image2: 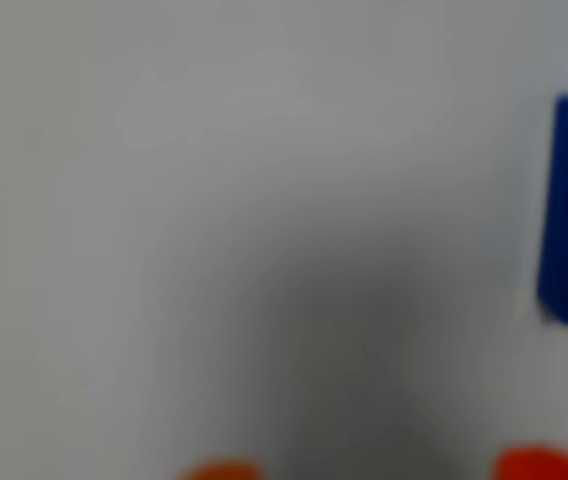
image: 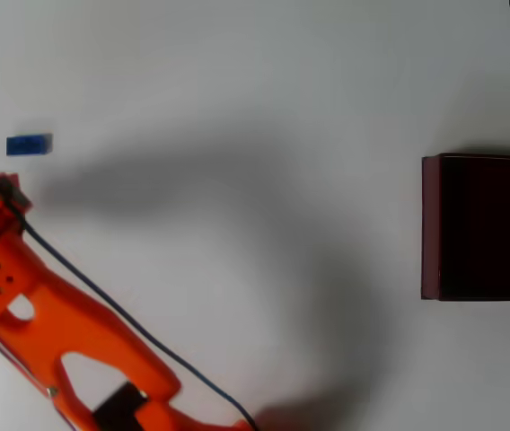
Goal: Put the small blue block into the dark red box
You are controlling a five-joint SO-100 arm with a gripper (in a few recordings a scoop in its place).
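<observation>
Overhead: block [image: 29,145] far left on table [image: 237,90], box [image: 481,226] far right, well apart

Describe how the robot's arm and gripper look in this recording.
The arm is bright orange plastic with cut-out openings, a patch of small round holes and a black part near the bottom edge. A thin dark cable runs along it. In the wrist view, two blurred orange fingertips show at the bottom edge.

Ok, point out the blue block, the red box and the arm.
Blue block [image: 29,145]: overhead view, middle of its top face.
Red box [image: 431,229]: overhead view, its left wall.
Arm [image: 66,332]: overhead view, orange body of the link.
</observation>
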